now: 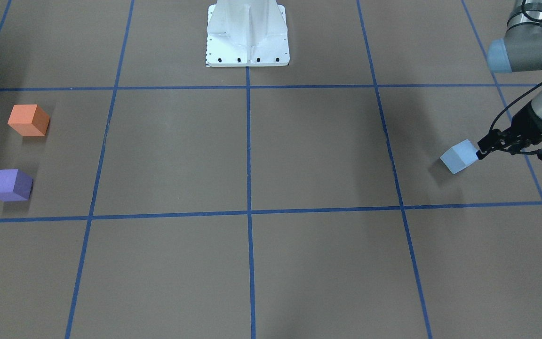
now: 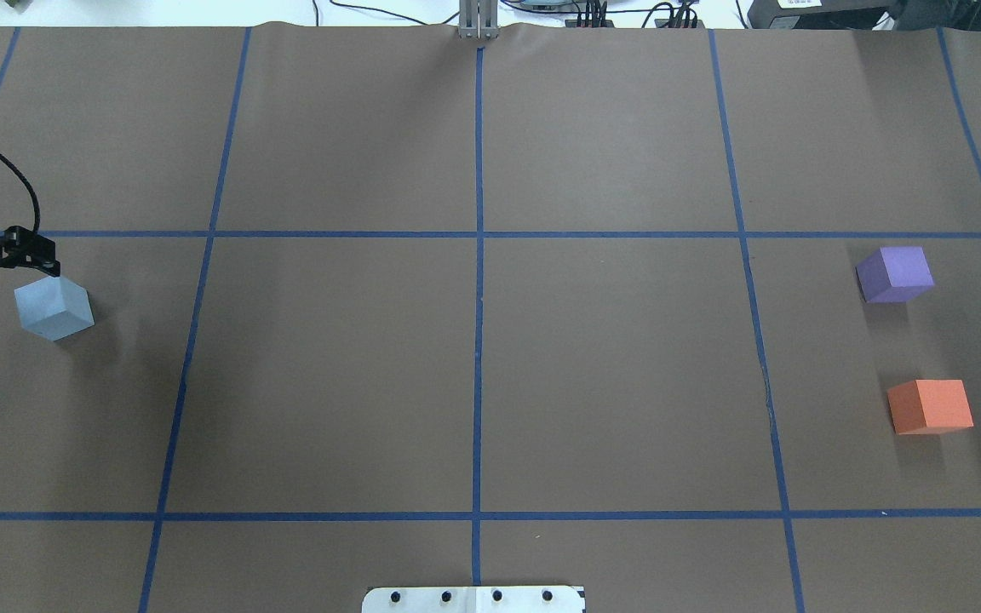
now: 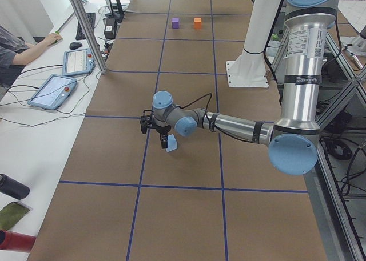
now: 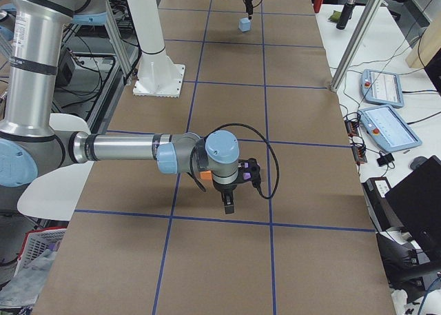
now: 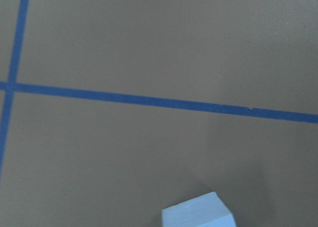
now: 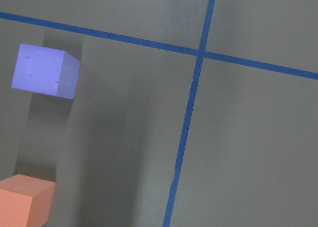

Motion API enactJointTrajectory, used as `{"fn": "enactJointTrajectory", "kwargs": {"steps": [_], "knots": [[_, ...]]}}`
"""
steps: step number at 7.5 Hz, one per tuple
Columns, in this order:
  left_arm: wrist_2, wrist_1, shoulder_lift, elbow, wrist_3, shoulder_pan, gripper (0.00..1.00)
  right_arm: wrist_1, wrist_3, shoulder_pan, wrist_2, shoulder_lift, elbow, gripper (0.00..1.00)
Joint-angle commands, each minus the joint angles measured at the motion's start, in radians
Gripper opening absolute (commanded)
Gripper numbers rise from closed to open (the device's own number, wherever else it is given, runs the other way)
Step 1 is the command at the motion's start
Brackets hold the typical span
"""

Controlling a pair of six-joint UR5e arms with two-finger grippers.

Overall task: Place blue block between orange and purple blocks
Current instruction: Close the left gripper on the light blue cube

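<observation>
The light blue block (image 1: 459, 157) sits on the table at the robot's far left, also in the overhead view (image 2: 54, 308) and at the bottom of the left wrist view (image 5: 198, 212). My left gripper (image 1: 481, 150) looks open and empty, its tip near the block's edge (image 2: 46, 262). The orange block (image 1: 28, 120) and purple block (image 1: 10, 184) stand apart at the robot's far right, with a gap between them. They also show in the right wrist view, purple block (image 6: 44, 70) and orange block (image 6: 25, 199). My right gripper (image 4: 228, 203) hovers by them; I cannot tell whether it is open.
Brown table paper with a blue tape grid (image 2: 479, 255). The white robot base (image 1: 247, 35) stands at the table's middle edge. Operator tablets (image 3: 54, 89) lie on a side table beyond the mat.
</observation>
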Motion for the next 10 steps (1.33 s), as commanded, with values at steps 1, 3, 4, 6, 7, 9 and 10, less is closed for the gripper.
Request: {"fn": "enactJointTrajectory", "kwargs": {"steps": [1, 3, 4, 6, 7, 9, 10], "knots": [[0.038, -0.011, 0.025, 0.001, -0.05, 0.049, 1.0, 0.0, 0.0, 0.0, 0.0, 0.0, 0.0, 1.0], [0.038, -0.011, 0.039, 0.001, -0.051, 0.075, 1.0, -0.001, 0.0, 0.0, -0.002, 0.0, 0.0, 1.0], [0.038, -0.014, 0.039, 0.004, -0.051, 0.089, 1.0, -0.001, 0.0, 0.0, -0.002, 0.0, 0.0, 1.0], [0.04, -0.088, 0.037, 0.053, -0.048, 0.099, 0.85, -0.001, 0.0, 0.0, -0.002, 0.0, -0.002, 1.0], [0.038, -0.133, 0.033, 0.083, -0.034, 0.11, 0.57, -0.001, 0.0, 0.0, -0.002, 0.0, -0.002, 1.0], [0.037, -0.134, 0.022, 0.075, 0.009, 0.113, 0.05, -0.001, 0.0, 0.0, -0.002, 0.0, 0.0, 1.0], [0.034, -0.13, 0.014, 0.047, 0.01, 0.112, 0.0, -0.001, 0.0, 0.0, -0.002, 0.0, 0.0, 1.0]]}}
